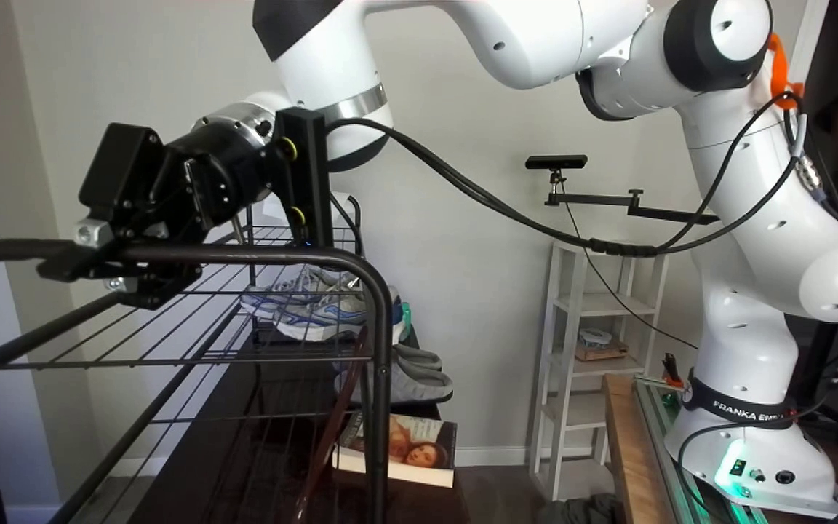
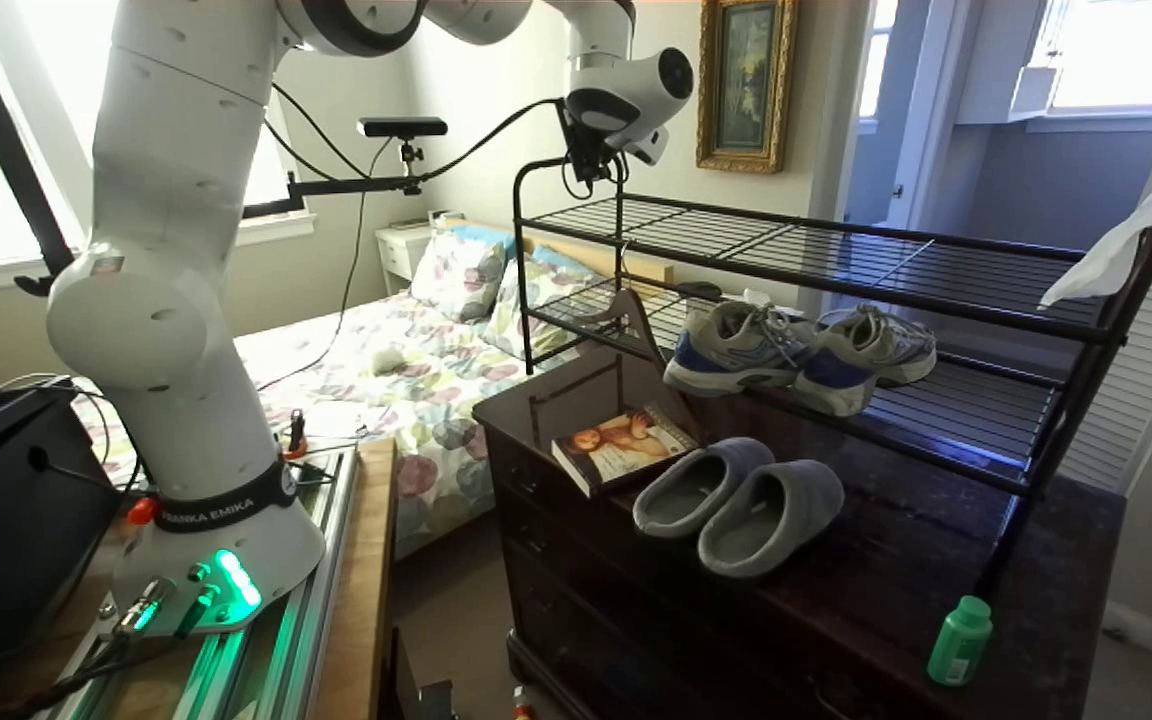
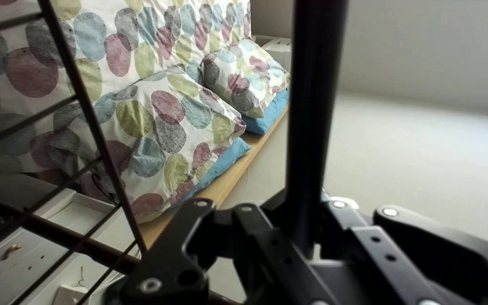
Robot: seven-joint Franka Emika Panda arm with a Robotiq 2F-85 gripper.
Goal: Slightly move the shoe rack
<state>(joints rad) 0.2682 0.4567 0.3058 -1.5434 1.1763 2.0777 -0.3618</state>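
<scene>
The shoe rack (image 1: 266,255) is a black metal rack with a rounded tube frame and wire shelves. It stands on a dark dresser and also shows in an exterior view (image 2: 836,284) and the wrist view (image 3: 316,101). My gripper (image 1: 105,275) is at the top rail of one end of the rack. In the wrist view the gripper (image 3: 302,212) has the black tube between its fingers, and they look closed on it. In an exterior view the gripper (image 2: 591,168) is small and dark at the rack's far end, so its fingers are unclear there.
Sneakers (image 2: 736,345) sit on the lower shelf. Grey slippers (image 2: 771,520), a book (image 2: 621,450), a wooden hanger (image 2: 639,325) and a green bottle (image 2: 961,640) are on the dresser (image 2: 576,600). A white cloth (image 2: 1121,245) hangs on one rack end. A bed (image 2: 416,420) is behind.
</scene>
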